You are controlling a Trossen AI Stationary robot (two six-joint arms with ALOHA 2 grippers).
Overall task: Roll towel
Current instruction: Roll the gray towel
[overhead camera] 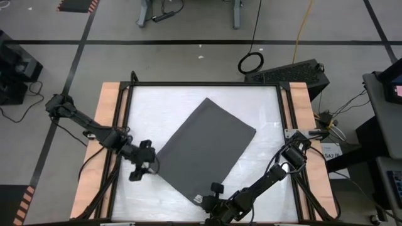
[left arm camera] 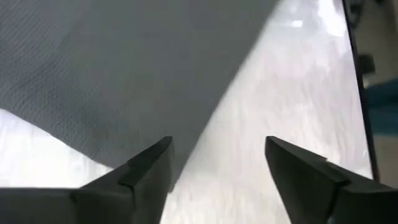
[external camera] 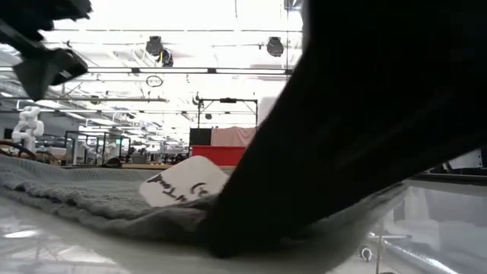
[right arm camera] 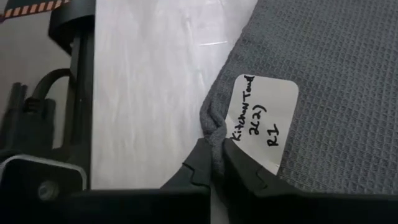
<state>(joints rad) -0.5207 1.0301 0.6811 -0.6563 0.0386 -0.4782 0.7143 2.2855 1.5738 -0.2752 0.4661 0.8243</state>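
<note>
— High view: where's your towel?
— Mid-table, skewed. Your right gripper pinches its tagged corner by the near edge; your left gripper gapes at its left corner.

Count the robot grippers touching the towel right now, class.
1. The right gripper is pinched shut on the towel at its near corner, beside the white tag. The left gripper is open beside the towel's left edge, apart from it.
</note>
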